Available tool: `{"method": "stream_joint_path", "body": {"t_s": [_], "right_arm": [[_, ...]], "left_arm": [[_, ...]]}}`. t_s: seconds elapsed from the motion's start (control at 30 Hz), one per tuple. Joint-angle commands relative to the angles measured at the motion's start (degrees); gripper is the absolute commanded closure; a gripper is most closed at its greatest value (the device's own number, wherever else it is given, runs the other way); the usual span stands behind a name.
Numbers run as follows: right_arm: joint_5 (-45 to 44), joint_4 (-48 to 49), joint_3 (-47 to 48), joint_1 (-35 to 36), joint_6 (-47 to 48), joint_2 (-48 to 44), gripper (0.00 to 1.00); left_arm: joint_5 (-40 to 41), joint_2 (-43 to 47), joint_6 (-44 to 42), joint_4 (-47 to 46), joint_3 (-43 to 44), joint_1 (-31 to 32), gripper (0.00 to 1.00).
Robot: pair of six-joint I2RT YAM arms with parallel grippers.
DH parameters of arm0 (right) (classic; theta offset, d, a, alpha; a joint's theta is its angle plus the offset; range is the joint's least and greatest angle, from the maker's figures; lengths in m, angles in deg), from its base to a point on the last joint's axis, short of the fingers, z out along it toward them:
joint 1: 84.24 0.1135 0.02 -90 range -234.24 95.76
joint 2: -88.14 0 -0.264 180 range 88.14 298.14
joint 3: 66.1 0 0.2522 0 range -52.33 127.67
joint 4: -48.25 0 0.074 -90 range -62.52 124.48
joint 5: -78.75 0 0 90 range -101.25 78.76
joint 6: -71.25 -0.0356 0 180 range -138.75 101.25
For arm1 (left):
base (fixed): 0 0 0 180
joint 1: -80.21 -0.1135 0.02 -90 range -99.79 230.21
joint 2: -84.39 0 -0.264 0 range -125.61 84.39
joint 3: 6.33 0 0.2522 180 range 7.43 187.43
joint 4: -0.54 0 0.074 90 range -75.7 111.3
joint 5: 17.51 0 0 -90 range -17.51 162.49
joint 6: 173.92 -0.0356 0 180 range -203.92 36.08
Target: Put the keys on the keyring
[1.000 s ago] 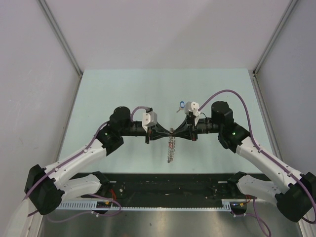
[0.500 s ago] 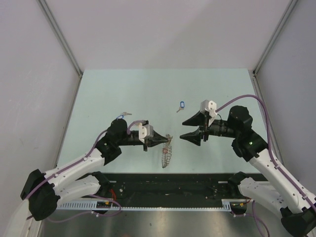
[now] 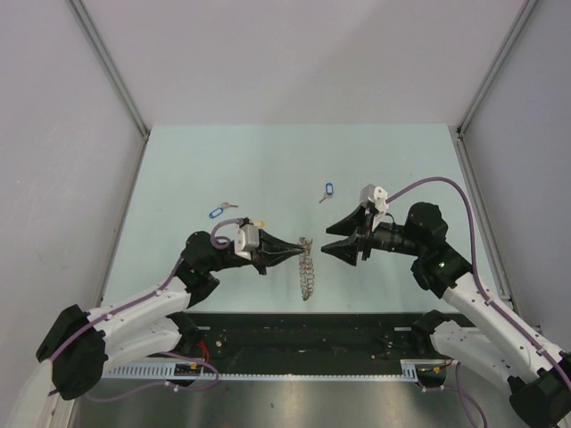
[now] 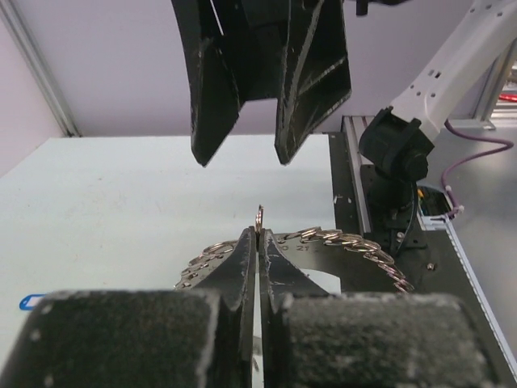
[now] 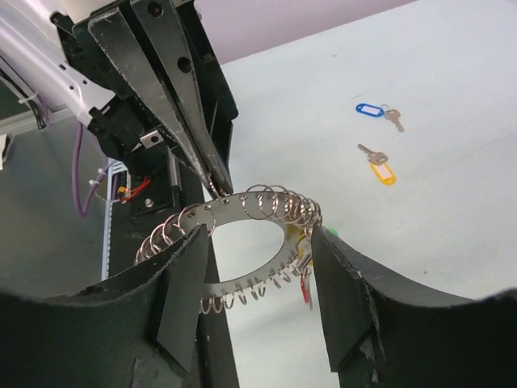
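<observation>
The left gripper (image 3: 294, 253) is clamped on the rim of the keyring (image 3: 307, 269), which hangs between the two arms (over the table's (image 3: 401, 160) near edge). The right gripper (image 3: 328, 238) faces the ring with its jaws apart. A blue-tagged key (image 3: 217, 212) lies well apart.

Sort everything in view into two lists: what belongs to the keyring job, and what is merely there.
Job: keyring, pinched by the left gripper; open right gripper; blue-tagged key; second blue-tagged key; yellow-tagged key.
Merely there: table; purple cables.
</observation>
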Motion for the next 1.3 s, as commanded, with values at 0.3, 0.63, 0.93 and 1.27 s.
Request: {"method": "stream_joint_path", "body": {"t_s": [0.3, 0.63, 0.93, 1.27], "right_arm": [[-7.92, 9.45, -1.58, 5.10, -2.67, 2.76, 0.47], [-21.81, 7.43, 0.00, 1.07, -6.70, 7.67, 0.25], [-41.76, 1.36, 8.69, -3.50, -9.60, 27.00, 0.27], [-47.57, 7.34, 18.61, -6.85, -11.02, 49.94, 0.50]], "left_arm": [[7.39, 2.58, 5.57, -1.43, 1.93, 0.24, 1.00], [20.84, 5.83, 6.53, 18.69, 7.38, -3.71, 1.00], [17.51, 12.33, 6.72, 35.21, 14.23, -16.19, 1.00], [21.45, 14.71, 3.29, 38.84, 12.93, -19.62, 0.99]]}}
